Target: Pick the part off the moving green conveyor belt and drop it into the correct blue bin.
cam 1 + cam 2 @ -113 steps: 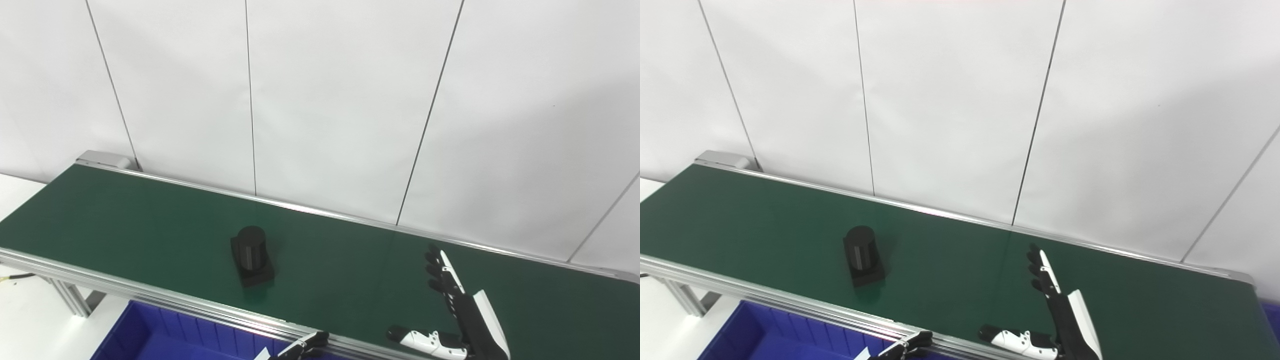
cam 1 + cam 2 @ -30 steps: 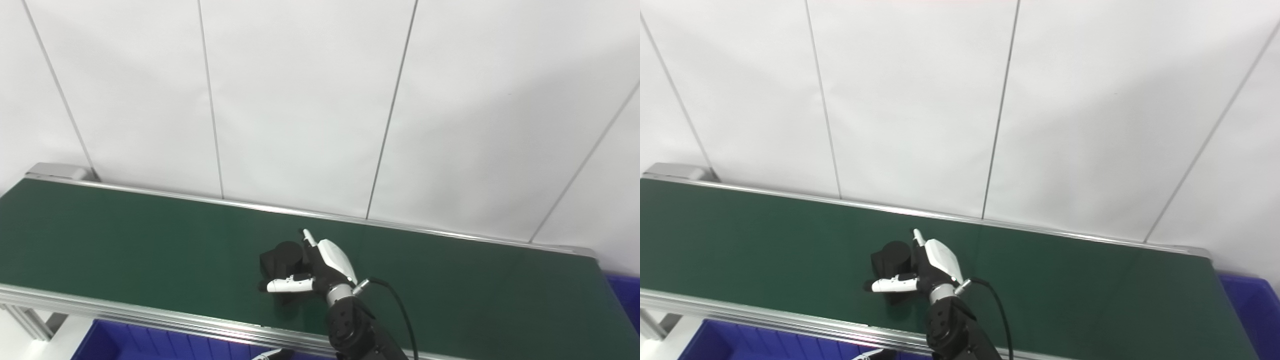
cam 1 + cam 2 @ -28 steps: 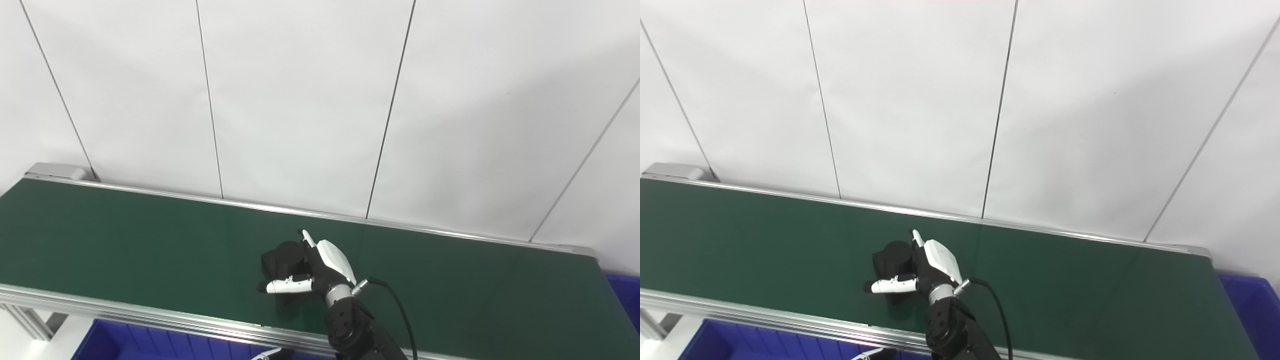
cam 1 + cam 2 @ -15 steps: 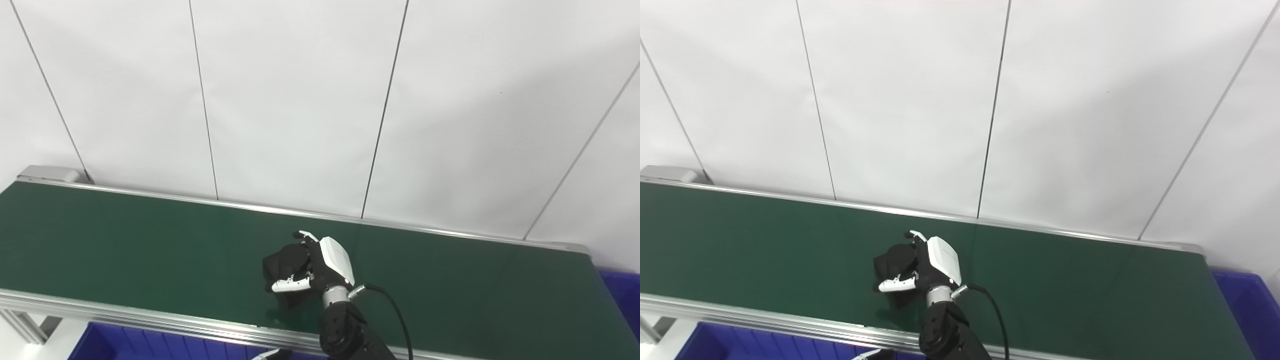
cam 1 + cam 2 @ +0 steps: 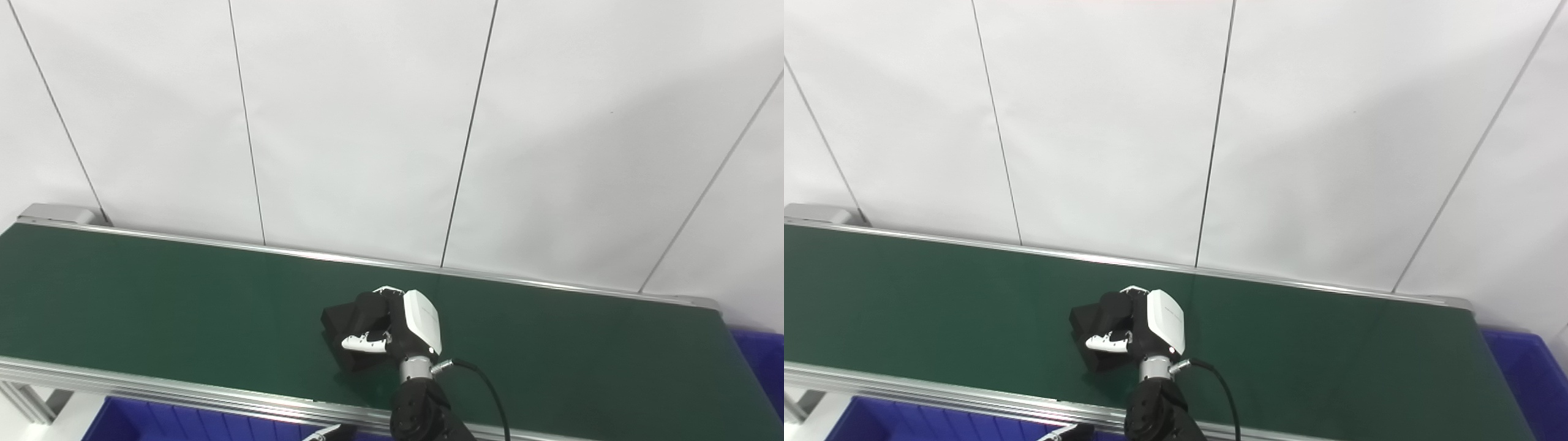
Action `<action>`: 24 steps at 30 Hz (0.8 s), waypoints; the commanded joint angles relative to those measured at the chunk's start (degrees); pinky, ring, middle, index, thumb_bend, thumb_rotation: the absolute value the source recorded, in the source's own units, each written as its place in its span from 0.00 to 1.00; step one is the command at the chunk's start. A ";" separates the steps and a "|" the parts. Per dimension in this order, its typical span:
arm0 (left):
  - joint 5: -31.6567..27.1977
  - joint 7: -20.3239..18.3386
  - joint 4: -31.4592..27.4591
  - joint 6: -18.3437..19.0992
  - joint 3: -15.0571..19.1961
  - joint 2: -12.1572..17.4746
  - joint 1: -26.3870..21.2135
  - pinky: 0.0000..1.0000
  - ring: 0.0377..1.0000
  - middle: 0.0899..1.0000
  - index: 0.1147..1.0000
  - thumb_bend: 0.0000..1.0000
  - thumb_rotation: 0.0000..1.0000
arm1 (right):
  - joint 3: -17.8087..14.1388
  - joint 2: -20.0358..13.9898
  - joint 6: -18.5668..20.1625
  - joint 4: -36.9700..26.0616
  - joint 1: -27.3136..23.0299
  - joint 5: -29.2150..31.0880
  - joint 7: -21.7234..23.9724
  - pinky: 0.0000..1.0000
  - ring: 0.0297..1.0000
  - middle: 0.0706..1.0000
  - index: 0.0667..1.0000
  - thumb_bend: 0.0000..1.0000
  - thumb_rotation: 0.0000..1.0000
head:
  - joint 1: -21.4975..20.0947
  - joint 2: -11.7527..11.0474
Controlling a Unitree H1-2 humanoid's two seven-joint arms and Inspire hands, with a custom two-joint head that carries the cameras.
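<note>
The part (image 5: 340,321) is black, a short cylinder on a square base, lying near the middle of the green conveyor belt (image 5: 153,294). My right hand (image 5: 399,327) is shut on it: the fingers curl over the cylinder and the thumb presses from the near side. The part is tilted, its base pointing left, and most of the cylinder is hidden inside the hand. Whether the base still touches the belt is unclear. Only the fingertips of my left hand (image 5: 324,434) show, at the bottom edge below the belt's front rail.
A blue bin (image 5: 135,424) sits under the belt's front rail at the lower left. Another blue bin (image 5: 1528,367) stands past the belt's right end. A white panelled wall runs behind the belt. A black cable (image 5: 490,392) trails from the right wrist.
The right hand's fingers have closed round the cylinder, and the thumb has drawn in. The part has tipped over to the right. The camera has panned right.
</note>
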 commanded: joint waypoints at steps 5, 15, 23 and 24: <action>-1.05 -0.32 -1.70 0.02 0.50 0.62 -0.25 0.82 0.86 0.85 0.86 1.00 0.25 | -1.81 0.89 -1.64 -10.13 2.12 0.86 -1.01 0.31 0.36 0.45 0.53 0.50 0.00 | -0.59 0.64; -1.42 -0.50 -3.47 1.03 0.78 1.34 -0.15 0.84 0.88 0.86 0.87 0.97 0.22 | -4.39 0.56 4.08 -40.65 16.71 2.40 5.28 0.37 0.38 0.46 0.54 0.50 0.00 | -2.20 3.56; -1.42 -0.53 -6.44 3.05 1.03 1.81 0.35 0.84 0.88 0.88 0.89 0.94 0.24 | -4.86 -1.57 8.75 -57.11 26.86 2.59 11.65 0.37 0.37 0.46 0.54 0.50 0.00 | -2.30 7.19; -1.47 -0.54 -6.75 3.25 1.07 1.80 0.44 0.85 0.89 0.88 0.89 0.93 0.24 | -5.04 -1.67 9.09 -58.13 27.58 2.57 12.39 0.37 0.37 0.46 0.54 0.50 0.00 | -2.30 7.19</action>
